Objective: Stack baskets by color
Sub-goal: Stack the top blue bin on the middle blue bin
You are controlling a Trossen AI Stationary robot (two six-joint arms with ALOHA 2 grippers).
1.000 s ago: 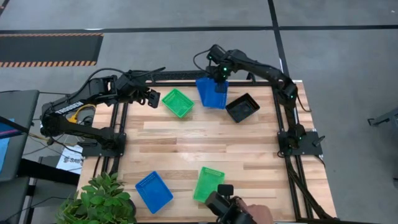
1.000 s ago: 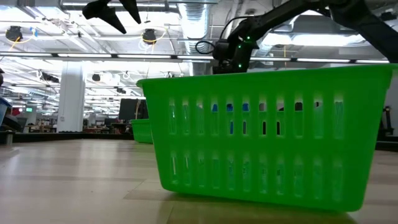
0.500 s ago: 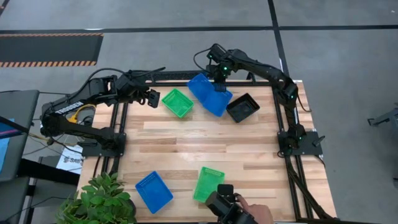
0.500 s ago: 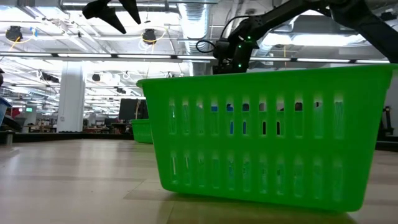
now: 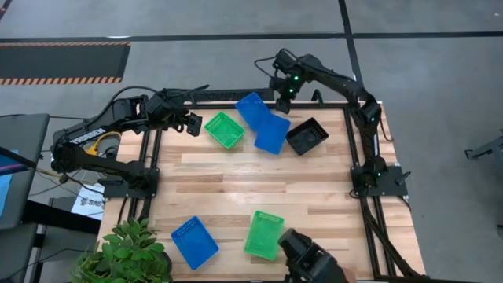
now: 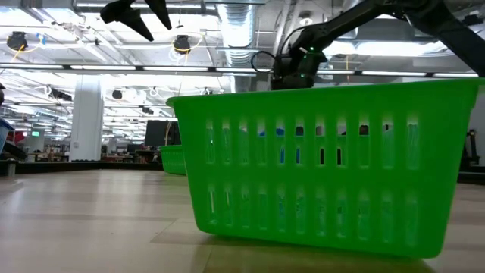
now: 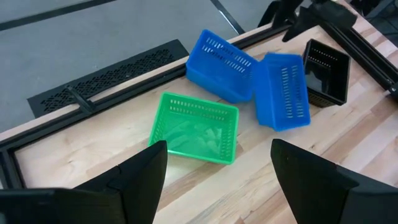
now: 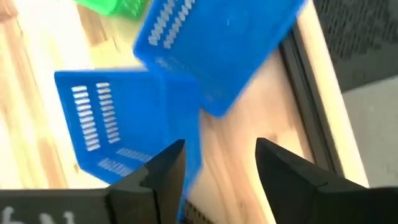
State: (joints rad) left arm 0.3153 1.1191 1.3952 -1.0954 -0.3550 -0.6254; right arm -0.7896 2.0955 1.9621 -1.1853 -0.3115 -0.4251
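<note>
Two blue baskets lie tipped over at the table's far middle. One (image 5: 251,108) is by the far edge and the other (image 5: 273,134) leans against it (image 7: 283,90). My right gripper (image 5: 284,99) hangs open just above them (image 8: 217,146), its fingers clear of both. A green basket (image 5: 225,130) stands left of them and a black basket (image 5: 306,135) right of them. Another blue basket (image 5: 194,241) and another green one (image 5: 264,233) stand near the front edge. My left gripper (image 5: 191,123) waits open above the far left (image 7: 217,149).
A leafy plant (image 5: 126,255) stands at the near left corner. A dark device (image 5: 310,263) sits at the near edge. The wooden tabletop (image 5: 259,181) is bare across its middle. In the low view the near green basket (image 6: 326,167) fills the foreground.
My right gripper has opened and let go of the blue baskets it held tilted, then drawn back toward the far right and rolled. The two blue baskets have come apart and fallen: one lies by the far edge, the other has tipped toward the black basket.
</note>
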